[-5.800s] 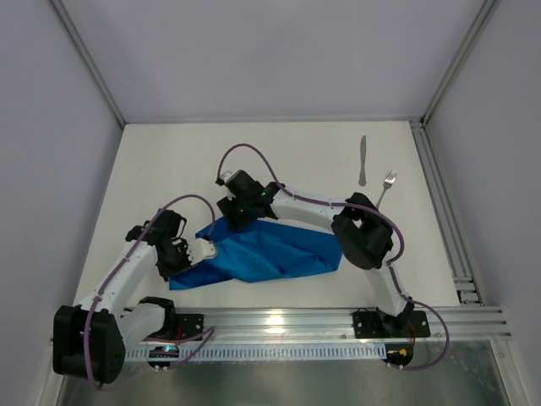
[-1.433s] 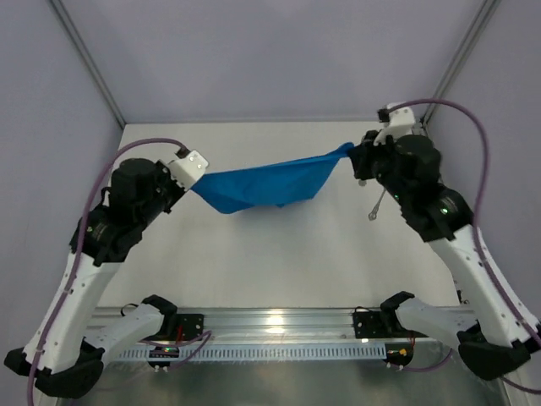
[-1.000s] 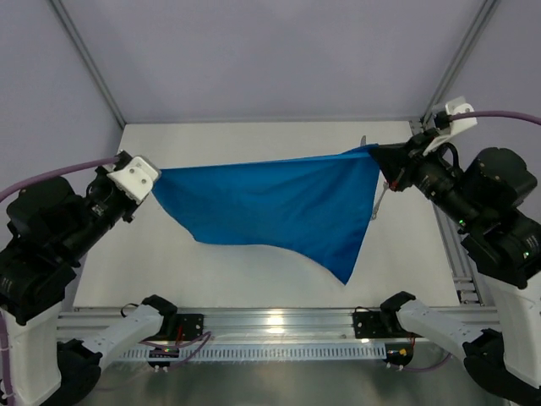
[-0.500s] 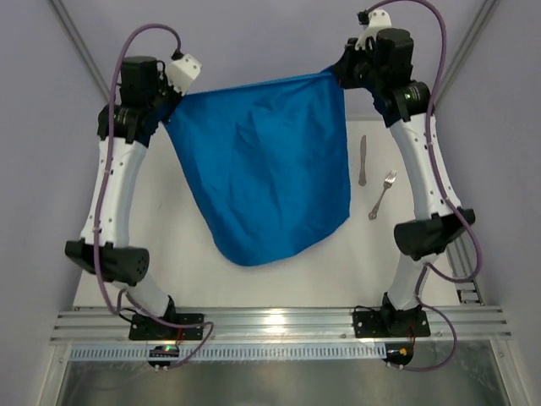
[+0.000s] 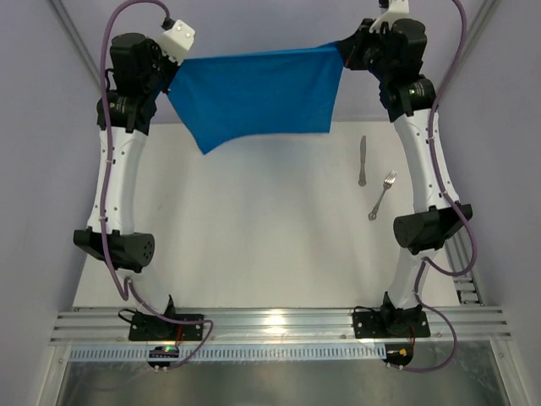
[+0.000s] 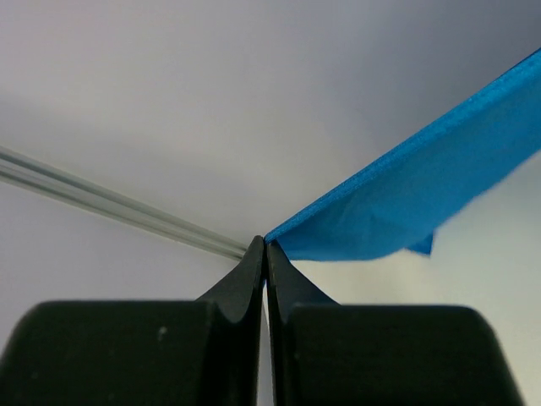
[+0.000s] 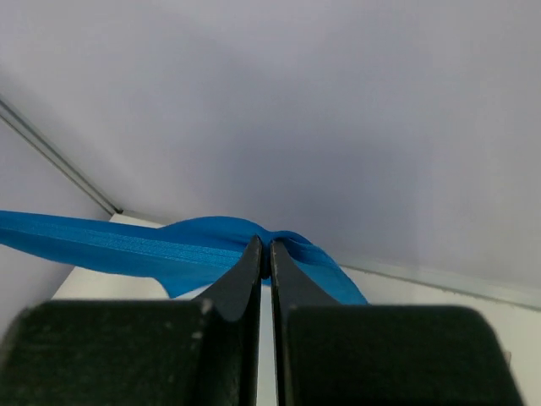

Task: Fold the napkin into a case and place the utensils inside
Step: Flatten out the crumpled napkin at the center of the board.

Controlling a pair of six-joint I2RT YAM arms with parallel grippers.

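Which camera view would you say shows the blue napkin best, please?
The top external view: the whole napkin shows there, stretched in the air and held by two upper corners. Each wrist view shows only one corner pinched in shut jaws, plus a strip of cloth leading away.

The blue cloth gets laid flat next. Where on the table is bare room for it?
The white table's middle is bare, from the left arm across to the silver metal knife and fork, forward to the near metal rail. Crowded on the right: knife, fork and right arm close together.
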